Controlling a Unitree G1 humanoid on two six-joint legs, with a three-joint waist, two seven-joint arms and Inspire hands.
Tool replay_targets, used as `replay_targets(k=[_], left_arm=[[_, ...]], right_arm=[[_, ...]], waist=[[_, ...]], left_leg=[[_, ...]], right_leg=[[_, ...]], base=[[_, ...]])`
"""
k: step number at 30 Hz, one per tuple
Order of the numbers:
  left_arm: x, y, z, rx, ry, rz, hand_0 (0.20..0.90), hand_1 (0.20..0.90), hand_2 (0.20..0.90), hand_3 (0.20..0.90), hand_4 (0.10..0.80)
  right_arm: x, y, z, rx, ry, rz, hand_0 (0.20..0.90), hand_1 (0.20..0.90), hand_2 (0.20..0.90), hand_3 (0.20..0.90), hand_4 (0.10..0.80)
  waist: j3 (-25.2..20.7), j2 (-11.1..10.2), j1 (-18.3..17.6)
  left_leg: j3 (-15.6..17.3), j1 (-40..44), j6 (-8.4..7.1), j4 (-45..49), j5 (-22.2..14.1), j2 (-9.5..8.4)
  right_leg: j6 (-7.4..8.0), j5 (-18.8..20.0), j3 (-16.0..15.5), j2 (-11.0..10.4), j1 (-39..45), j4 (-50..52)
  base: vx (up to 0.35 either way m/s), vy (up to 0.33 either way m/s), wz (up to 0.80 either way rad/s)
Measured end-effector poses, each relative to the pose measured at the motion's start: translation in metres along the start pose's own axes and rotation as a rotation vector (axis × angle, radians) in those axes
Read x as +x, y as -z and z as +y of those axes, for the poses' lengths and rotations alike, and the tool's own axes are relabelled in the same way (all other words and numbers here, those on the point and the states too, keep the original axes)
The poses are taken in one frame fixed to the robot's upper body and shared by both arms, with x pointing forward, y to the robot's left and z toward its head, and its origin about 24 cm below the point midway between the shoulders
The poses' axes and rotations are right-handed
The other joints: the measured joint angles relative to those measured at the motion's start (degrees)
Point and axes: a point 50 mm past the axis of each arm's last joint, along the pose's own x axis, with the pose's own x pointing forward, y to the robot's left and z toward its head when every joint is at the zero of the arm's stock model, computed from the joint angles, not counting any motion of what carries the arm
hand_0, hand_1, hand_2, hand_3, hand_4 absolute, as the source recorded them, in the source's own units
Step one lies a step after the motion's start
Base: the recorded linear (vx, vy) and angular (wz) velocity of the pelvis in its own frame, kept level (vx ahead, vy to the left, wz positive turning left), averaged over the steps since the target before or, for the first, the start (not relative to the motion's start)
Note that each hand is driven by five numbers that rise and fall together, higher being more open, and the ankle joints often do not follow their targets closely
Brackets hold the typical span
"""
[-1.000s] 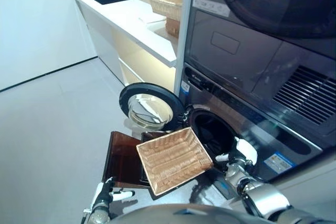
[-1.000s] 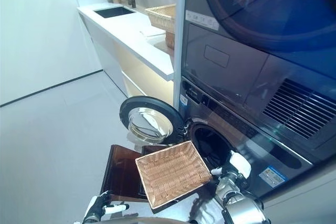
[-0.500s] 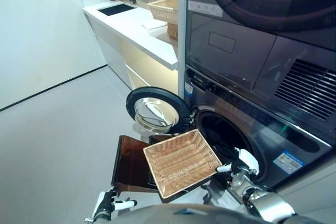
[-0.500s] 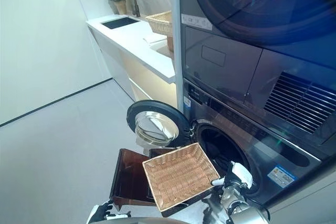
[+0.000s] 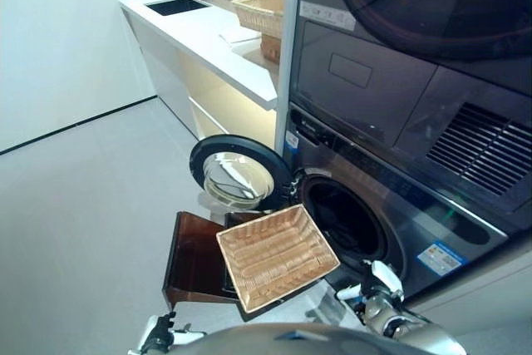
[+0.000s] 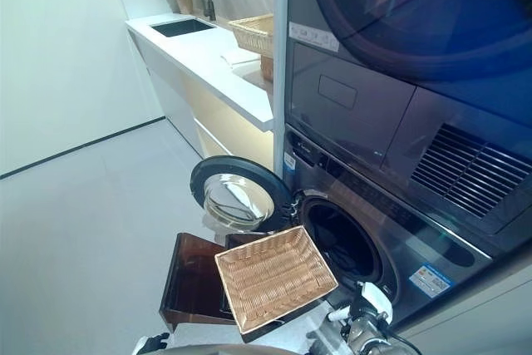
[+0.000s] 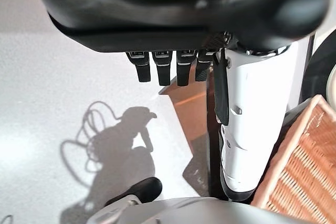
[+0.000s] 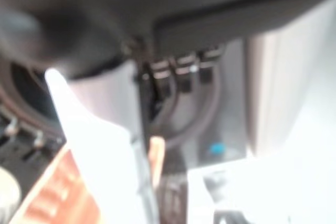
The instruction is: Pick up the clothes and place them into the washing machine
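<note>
The washing machine's round door (image 5: 239, 176) stands swung open, and its drum opening (image 5: 345, 218) is dark inside. In front of it a wicker basket (image 5: 276, 255) lies tilted on a brown stand (image 5: 193, 259); no clothes show in the basket or in either hand. My right hand (image 5: 374, 284) hangs low, below and right of the basket, in front of the machine's lower panel, with relaxed fingers and nothing in it. At the bottom edge, left of the stand, my left hand (image 5: 158, 337) is also open and empty; its wrist view shows the basket's corner (image 7: 304, 177) beside its thumb (image 7: 247, 129).
A dryer (image 5: 399, 81) is stacked on the washer. A white counter (image 5: 208, 35) with a sink (image 5: 174, 6) and a second wicker basket (image 5: 262, 10) runs along the back left. Grey floor (image 5: 83, 205) stretches out to the left.
Both hands have sunk lower against the basket; the right one has dropped away from the drum opening. The camera swayed meanwhile. Basket and door have not moved.
</note>
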Motion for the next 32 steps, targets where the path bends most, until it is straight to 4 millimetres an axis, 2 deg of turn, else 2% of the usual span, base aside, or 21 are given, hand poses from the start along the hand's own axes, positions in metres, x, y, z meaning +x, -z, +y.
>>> replay_targets(k=[2,12,32], left_arm=[[0.000,0.003,0.000,0.014,0.004,0.015,0.900,0.900,0.900,0.900,0.800],[-0.001,0.008,-0.001,0.018,0.043,0.058,0.900,0.900,0.900,0.900,0.800],[0.001,0.005,-0.002,0.052,0.099,0.062,0.900,0.900,0.900,0.900,0.800]], right_arm=[[-0.005,0.005,0.012,0.018,-0.053,0.019,0.900,0.900,0.900,0.900,0.800],[-0.018,0.034,0.035,0.115,-0.185,0.140,0.900,0.900,0.900,0.900,0.800],[-0.025,0.049,0.044,0.183,-0.254,0.201,0.900,0.900,0.900,0.900,0.800]], waist=[[-0.26,-0.39,-0.03],[-1.63,-0.43,-0.97],[-3.09,-1.05,-1.45]], left_leg=[[0.02,0.00,-0.08,0.00,-0.03,0.11],[-0.63,-0.12,-0.50,-0.03,0.07,0.59],[-2.02,-0.13,-1.27,-0.06,0.31,1.44]], right_leg=[[-0.01,0.00,-0.01,0.00,-0.01,0.01],[-0.52,0.15,-0.27,0.68,0.14,-0.32],[-1.22,0.11,-1.79,1.09,1.07,-0.92]], base=[[-0.072,-0.049,0.01],[-0.040,-0.046,0.07],[-0.001,-0.007,0.03]])
